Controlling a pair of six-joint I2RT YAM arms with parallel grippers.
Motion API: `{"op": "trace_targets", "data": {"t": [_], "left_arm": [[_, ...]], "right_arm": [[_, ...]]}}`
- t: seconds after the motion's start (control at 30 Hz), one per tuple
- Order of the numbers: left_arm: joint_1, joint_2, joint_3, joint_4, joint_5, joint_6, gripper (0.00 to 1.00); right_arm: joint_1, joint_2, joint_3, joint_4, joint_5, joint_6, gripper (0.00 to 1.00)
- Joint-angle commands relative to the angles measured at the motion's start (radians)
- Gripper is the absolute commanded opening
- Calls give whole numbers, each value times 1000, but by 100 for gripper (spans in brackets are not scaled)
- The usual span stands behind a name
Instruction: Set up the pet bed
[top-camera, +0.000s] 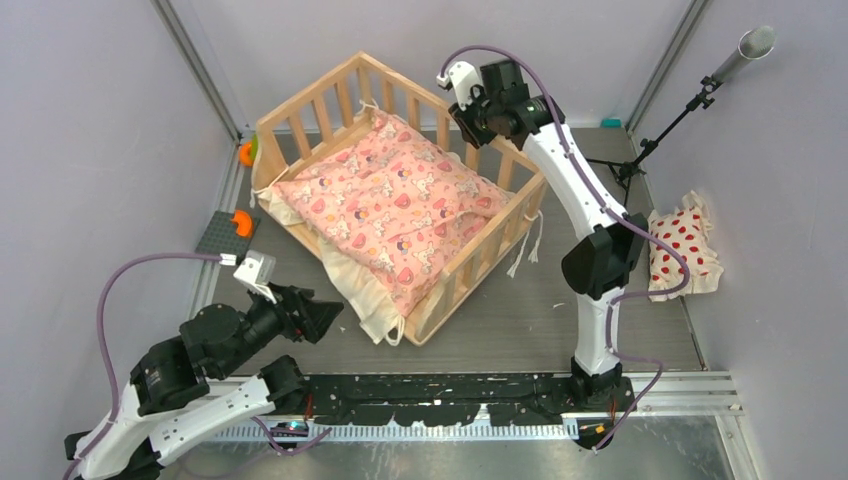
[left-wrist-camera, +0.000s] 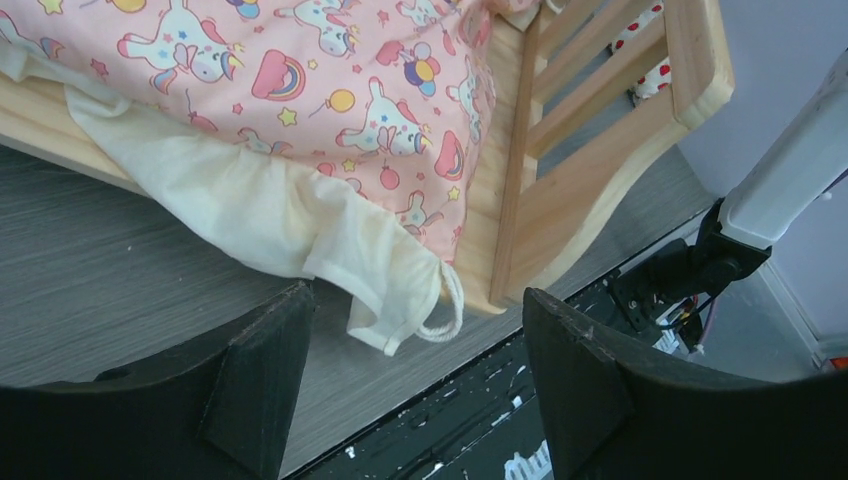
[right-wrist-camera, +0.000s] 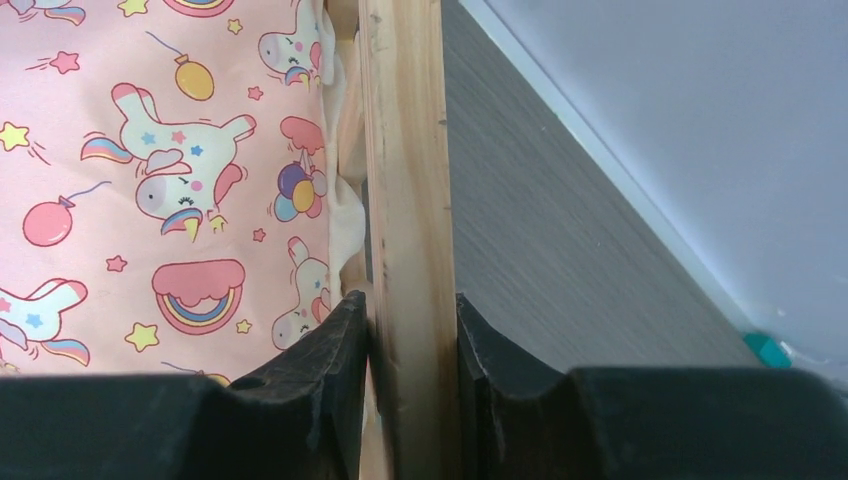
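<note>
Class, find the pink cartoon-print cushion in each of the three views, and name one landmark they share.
Top external: pink cartoon-print cushion at centre, inside the pet bed.
Left wrist: cushion upper left, hanging over the bed's edge.
Right wrist: cushion in the left half, beside the rail.
Shared landmark: the pet bed's wooden rail.

I find no word, number or brand mark that I can read in any of my views. The cushion (top-camera: 400, 205) carries only cartoon pictures (unicorns, rainbows, balloons, stars) and no lettering. The pet bed (top-camera: 267, 145) shows plain wood without a stamp or label.
</note>
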Motion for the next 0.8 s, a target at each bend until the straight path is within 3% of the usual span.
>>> {"op": "trace_targets", "data": {"t": [0.0,0.1,0.23,0.3,0.5,0.67,0.77], "left_arm": [[3,22,-24,39,-8,2,80],[2,40,-24,38,-9,1,84],[2,59,-27,36,-10,4,87],[2,61,-30,48,-5,7,87],[2,58,-49,92,16,26,87],[3,163,-60,119,15,5,88],[2,257,-70,185,25,-28,88]], "right_arm": [[-18,107,141,266,126,-91,1],[-18,134,201,265,125,-63,3],[-18,66,197,258,45,-25,48],[-18,18,178,257,28,-20,58],[-17,-175,54,284,34,31,65],[-17,-451,-272,431,195,313,64],[-17,-600,-429,398,274,499,63]]}}
